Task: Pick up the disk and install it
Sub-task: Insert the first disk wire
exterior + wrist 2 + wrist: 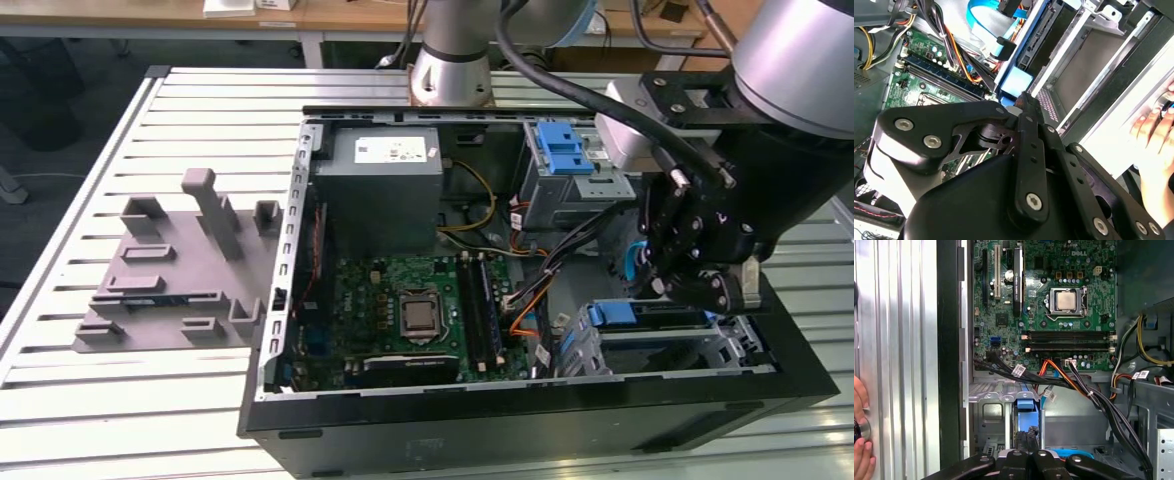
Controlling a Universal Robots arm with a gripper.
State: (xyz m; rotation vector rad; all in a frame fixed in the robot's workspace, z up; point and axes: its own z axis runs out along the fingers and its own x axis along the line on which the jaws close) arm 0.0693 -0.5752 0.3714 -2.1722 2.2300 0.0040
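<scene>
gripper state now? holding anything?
Gripper: shut, tip at the blue end handle of the disk; whether it actually grips the disk cannot be told.

- I count one open computer case (283, 300)
- one motherboard (400, 300)
- one grey power-supply box (380, 185)
- one grey fixture plate (167, 275)
- one person's two hands
- my one gripper (1027, 436)

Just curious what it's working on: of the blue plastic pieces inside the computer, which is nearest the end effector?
The disk's blue handle, right at the end effector. The blue latch atop the metal drive bay sits farther away.
</scene>
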